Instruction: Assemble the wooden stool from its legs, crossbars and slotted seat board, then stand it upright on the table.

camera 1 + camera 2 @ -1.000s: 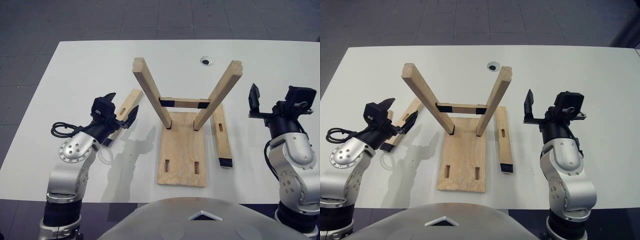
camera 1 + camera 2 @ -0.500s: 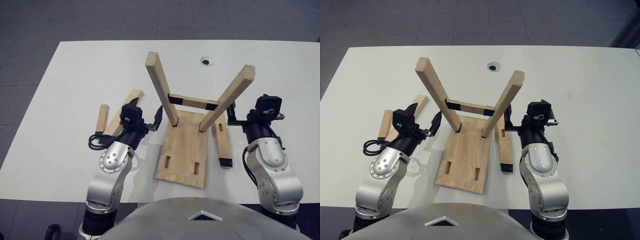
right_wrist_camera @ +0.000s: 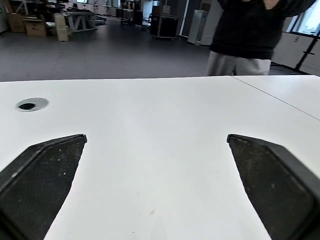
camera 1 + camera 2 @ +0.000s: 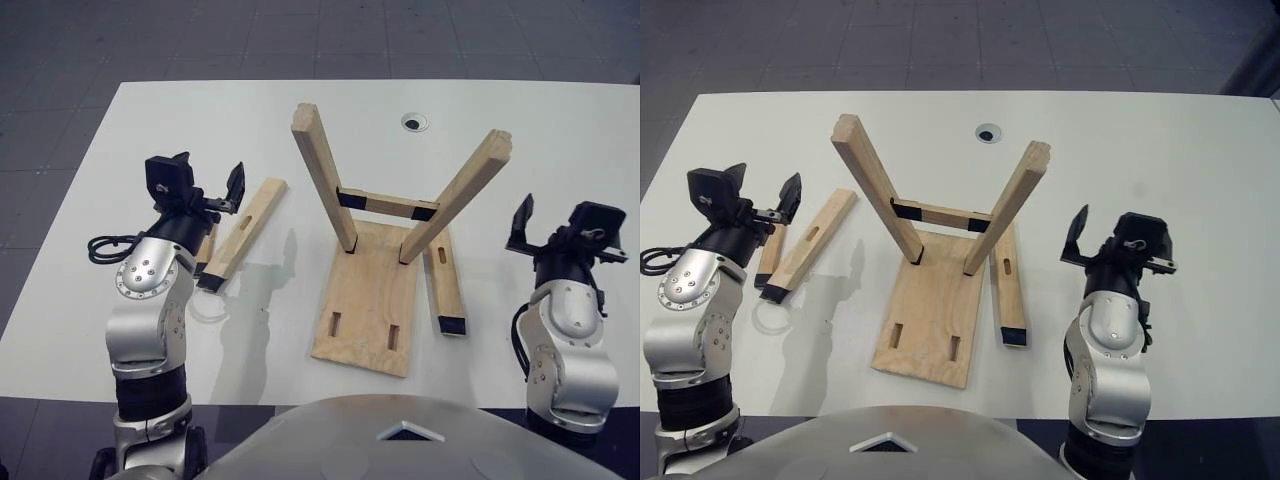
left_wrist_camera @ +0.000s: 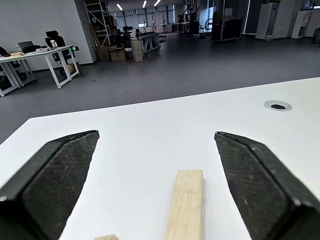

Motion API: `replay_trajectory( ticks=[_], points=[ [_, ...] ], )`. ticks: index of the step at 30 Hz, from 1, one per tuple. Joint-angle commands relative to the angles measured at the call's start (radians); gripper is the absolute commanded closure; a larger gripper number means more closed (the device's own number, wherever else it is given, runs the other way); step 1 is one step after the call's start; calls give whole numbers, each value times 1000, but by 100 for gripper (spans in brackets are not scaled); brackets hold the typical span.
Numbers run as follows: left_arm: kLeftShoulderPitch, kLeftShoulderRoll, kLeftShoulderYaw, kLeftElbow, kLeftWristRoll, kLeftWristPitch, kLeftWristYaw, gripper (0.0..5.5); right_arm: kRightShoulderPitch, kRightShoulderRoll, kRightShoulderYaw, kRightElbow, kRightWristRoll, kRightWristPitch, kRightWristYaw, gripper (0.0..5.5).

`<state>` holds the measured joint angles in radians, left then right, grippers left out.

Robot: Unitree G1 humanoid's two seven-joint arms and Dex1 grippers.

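The left gripper [image 4: 208, 186] has swung out from the seat board's edge and now hangs over the loose leg [image 4: 245, 228] and short crossbar [image 4: 770, 258] on the bench [image 4: 200, 120], fingers spread and empty. The slotted seat board [image 4: 365, 300] has turned slightly, with the leg frame [image 4: 385, 203] planted in its far slots and a second loose leg [image 4: 445, 285] beside it. The right gripper [image 4: 552, 235] has also drawn away, fingers spread on nothing, so fetching the remaining legs looks next
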<state>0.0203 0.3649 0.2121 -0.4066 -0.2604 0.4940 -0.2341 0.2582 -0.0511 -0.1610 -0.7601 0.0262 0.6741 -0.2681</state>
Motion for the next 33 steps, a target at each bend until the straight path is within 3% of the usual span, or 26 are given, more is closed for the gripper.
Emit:
replay_trajectory(
  ticks=[1, 6, 10, 14, 27, 33],
  points=[
    [-58, 21, -15, 56, -16, -15, -58, 119, 55, 84, 18, -47, 13, 22, -11, 30],
    [-88, -33, -173, 0, 19, -7, -73, 119, 48, 143, 205, -51, 3, 31, 9, 30],
    [-3, -155, -465, -147, 84, 29, 2, 119, -4, 142, 440, -80, -24, -7, 35, 30],
    [114, -196, -670, -285, 133, 72, 69, 119, 3, 139, 501, -79, -51, -20, 38, 30],
    [210, -195, -552, -385, 119, 158, 122, 119, -127, 92, 295, -6, 12, 45, 150, 30],
    [215, -205, -524, -387, 124, 160, 124, 119, -126, 38, 265, 2, 24, 87, 214, 30]
  ],
)
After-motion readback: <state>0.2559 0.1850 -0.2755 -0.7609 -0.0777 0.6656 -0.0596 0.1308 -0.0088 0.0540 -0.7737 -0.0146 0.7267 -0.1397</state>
